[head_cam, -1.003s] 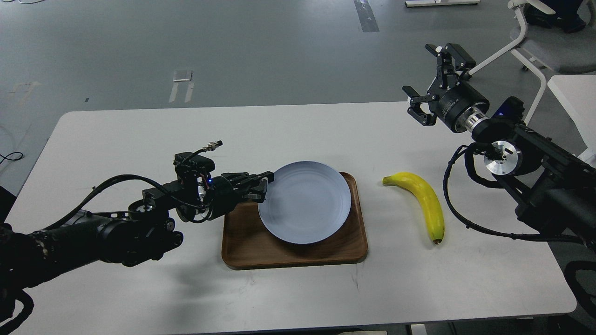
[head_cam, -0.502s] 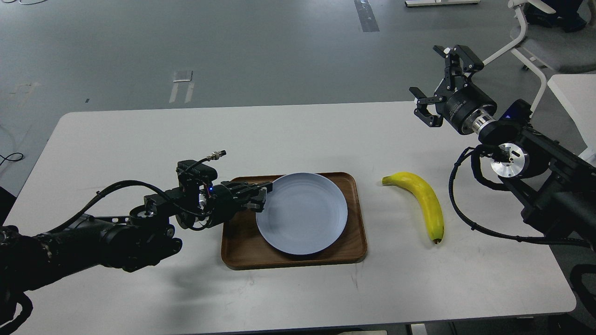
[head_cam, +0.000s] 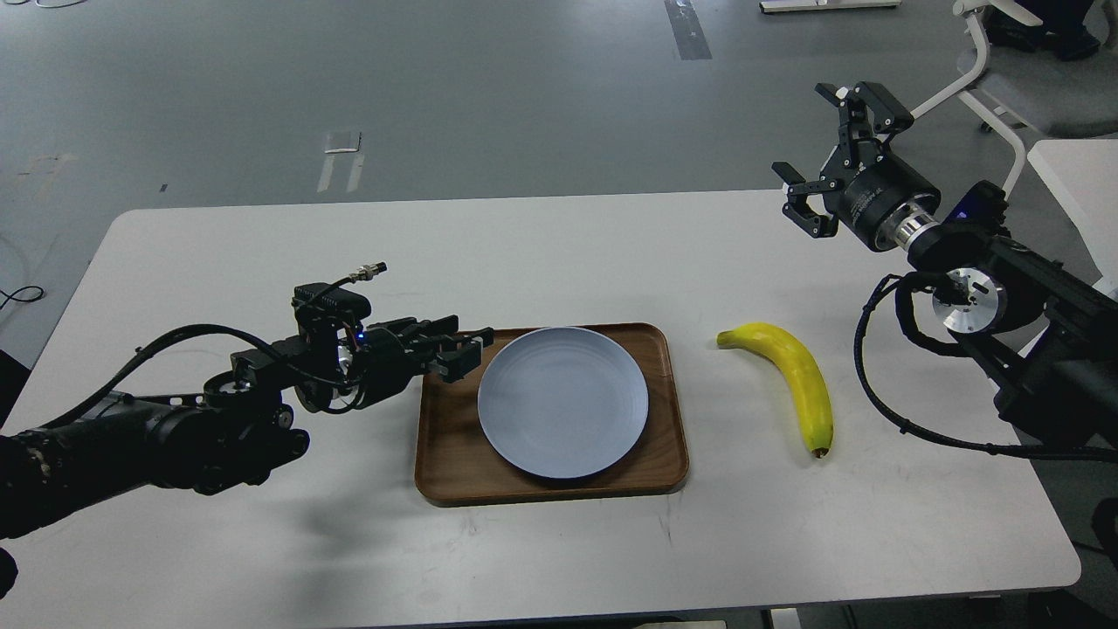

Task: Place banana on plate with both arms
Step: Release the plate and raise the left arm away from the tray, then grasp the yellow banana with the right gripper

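The pale blue-grey plate point(head_cam: 563, 402) lies flat in the brown wooden tray point(head_cam: 445, 437) at the table's middle. The yellow banana point(head_cam: 799, 380) lies on the white table to the right of the tray, stem end towards the back, dark tip towards the front. My left gripper point(head_cam: 463, 351) is low over the tray's left edge, just left of the plate's rim, fingers apart and holding nothing. My right gripper point(head_cam: 830, 153) is open and empty, raised high above the table's far right edge, well behind the banana.
The white table point(head_cam: 262, 262) has rounded corners. A white office chair point(head_cam: 1004, 79) and another white table edge point(head_cam: 1079, 183) stand beyond the far right. My right arm's cables point(head_cam: 873, 384) hang just right of the banana.
The plate went from tilted up in my left gripper to lying flat in the tray. My left gripper let go and drew back left. My right gripper shifted slightly right.
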Robot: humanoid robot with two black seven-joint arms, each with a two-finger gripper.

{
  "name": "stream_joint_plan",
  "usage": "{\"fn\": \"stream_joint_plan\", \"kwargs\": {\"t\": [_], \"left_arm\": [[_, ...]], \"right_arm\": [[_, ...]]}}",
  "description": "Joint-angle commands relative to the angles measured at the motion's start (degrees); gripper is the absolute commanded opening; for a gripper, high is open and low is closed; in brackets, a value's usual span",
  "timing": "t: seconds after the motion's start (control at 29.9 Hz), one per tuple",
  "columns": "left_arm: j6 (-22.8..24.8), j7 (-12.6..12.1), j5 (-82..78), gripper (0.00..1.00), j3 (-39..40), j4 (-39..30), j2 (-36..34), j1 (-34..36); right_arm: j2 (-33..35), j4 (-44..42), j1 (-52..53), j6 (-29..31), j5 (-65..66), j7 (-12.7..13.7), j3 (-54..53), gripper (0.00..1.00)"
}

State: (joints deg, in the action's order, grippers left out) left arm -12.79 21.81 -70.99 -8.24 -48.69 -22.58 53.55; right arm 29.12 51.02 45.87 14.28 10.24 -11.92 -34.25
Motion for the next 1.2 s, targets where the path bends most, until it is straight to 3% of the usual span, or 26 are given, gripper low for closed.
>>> {"fn": "stream_joint_plan", "kwargs": {"t": [0.0,0.13,0.23,0.33,0.37,0.54,0.7,0.8,0.87,0.9,0.97,1.07,1.14,1.17], "left_arm": [[0.48,0.08,10.58,0.98,8.48,-1.05,-1.15,2.79],[6.17,-0.71,35.24,0.98,20.87,-1.58,-2.73,5.60],[9.61,-2.11,48.52,0.98,25.18,-1.40,-3.44,5.87],[10.42,-6.15,59.44,0.98,29.14,-1.14,-4.67,5.52],[10.50,-6.34,60.87,0.98,30.20,-1.14,-4.76,5.34],[11.29,-5.55,62.47,0.98,39.07,-1.23,-4.50,1.57],[11.56,-2.57,62.11,0.98,39.97,-1.40,-4.93,0.69],[11.47,-2.29,62.03,0.98,39.88,-1.75,-5.37,-0.10],[11.47,-2.29,62.03,0.98,39.88,-1.76,-5.64,-0.11],[11.38,-2.29,62.03,0.98,39.88,-1.76,-5.64,-0.19],[11.38,-2.29,61.94,0.98,39.79,-1.84,-5.81,-0.28],[11.21,-2.03,61.85,0.98,39.79,-2.02,-6.16,-0.28],[11.21,-1.59,61.41,0.98,39.79,-2.02,-6.43,-0.28],[11.12,-1.50,60.89,0.98,39.71,-2.11,-6.43,-0.28]], "right_arm": [[5.41,5.66,1.84,-0.83,13.09,-0.21,6.38,1.00],[13.23,11.20,5.98,-5.30,55.74,-1.87,17.00,1.00],[16.04,13.83,6.25,-7.25,70.56,-4.68,20.79,1.00],[17.46,14.46,6.25,-8.04,75.44,-5.13,25.53,1.00],[17.55,14.46,6.16,-8.22,75.80,-5.22,26.51,1.00],[16.68,13.50,4.41,-11.55,79.05,-5.22,33.62,1.00],[14.92,12.44,2.03,-12.17,79.06,-5.22,34.52,1.00],[14.22,11.39,1.42,-12.26,79.06,-5.22,34.52,0.94],[13.95,11.21,0.89,-12.35,79.06,-5.22,34.60,0.85],[13.77,11.21,0.36,-12.52,79.23,-5.22,34.78,0.65],[13.69,11.21,-0.34,-12.52,79.58,-5.31,34.87,0.46],[13.34,11.03,-0.87,-13.31,79.59,-5.31,34.78,0.39],[12.63,10.24,-1.49,-14.63,79.59,-5.31,34.78,0.23],[12.37,10.15,-1.84,-15.68,79.67,-5.31,34.87,0.05]]}}
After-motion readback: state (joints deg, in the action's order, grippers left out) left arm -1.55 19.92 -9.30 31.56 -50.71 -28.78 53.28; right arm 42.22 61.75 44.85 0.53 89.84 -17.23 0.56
